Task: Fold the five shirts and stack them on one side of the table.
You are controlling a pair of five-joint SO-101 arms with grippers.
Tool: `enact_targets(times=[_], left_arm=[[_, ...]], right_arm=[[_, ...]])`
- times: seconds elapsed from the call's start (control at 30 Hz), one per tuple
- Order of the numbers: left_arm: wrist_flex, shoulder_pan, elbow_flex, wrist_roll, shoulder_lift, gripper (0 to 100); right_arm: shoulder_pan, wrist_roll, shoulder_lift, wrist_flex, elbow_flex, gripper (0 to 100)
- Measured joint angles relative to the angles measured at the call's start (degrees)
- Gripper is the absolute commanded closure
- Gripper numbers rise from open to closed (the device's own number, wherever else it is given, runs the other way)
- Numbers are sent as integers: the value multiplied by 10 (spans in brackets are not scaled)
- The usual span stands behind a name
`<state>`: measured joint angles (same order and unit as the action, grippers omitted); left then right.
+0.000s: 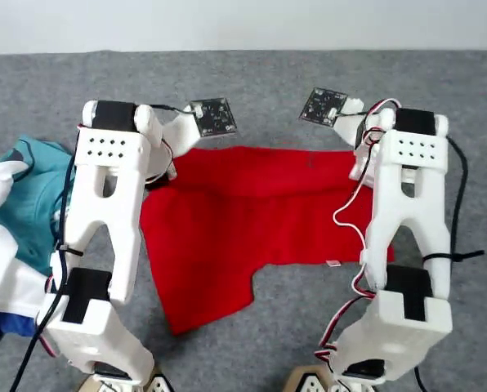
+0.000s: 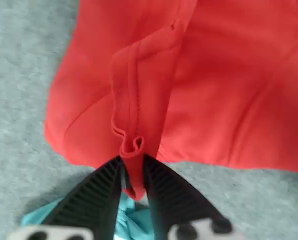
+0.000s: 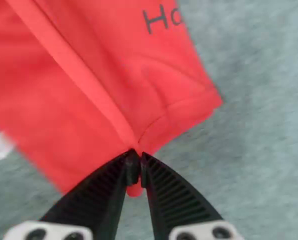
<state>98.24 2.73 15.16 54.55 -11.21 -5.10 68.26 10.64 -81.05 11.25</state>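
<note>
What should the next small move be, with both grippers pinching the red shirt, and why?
Probably lift both pinched edges together and draw them toward the arm bases, folding the red shirt over itself. The left gripper and right gripper are each shut on its far edge, and it lies spread on the table.

Red shirt [image 3: 89, 80]: dark grey lettering [image 3: 161, 19] printed on the fabric, seen in the right wrist view. Two characters show, a capital and a small letter; the rest is cut by the fabric's edge. Small white tag [image 1: 333, 263] at the shirt's hem, high view; any print on it is too small to read.
</note>
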Motion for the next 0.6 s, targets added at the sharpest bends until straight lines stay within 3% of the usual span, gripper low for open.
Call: enact_targets(times=[0.23,0.6], left_arm=[[5,-9,-77,4,26,995],[5,49,-336,4,244,995]], right_arm=[[0,-59,-4,-118,0,988],[-30,-76,-4,-152,0,988]])
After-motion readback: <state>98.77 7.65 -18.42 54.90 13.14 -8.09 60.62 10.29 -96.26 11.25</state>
